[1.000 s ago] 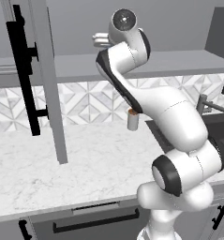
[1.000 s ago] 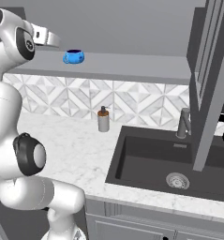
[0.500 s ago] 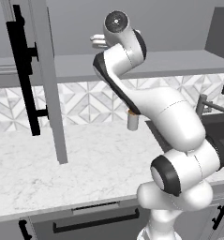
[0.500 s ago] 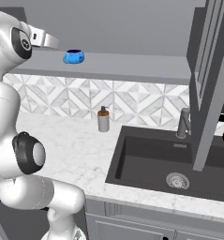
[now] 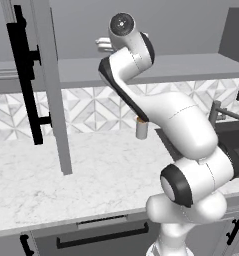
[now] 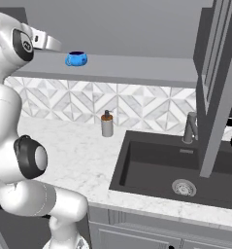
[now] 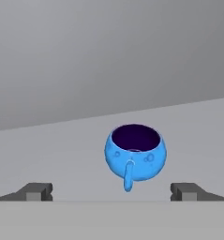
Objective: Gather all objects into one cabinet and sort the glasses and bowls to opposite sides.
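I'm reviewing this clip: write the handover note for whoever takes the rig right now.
Gripper: open, empty, raised to shelf height and lined up with the blue mug, not touching it.
Blue mug: upright on the grey cabinet shelf, toward its left end in the right base view.
Cabinet door: open.
Done: the mug is on the shelf.
Left: the red and beige cups aren't visible, so find and shelve them, then place cups and mug at opposite sides.
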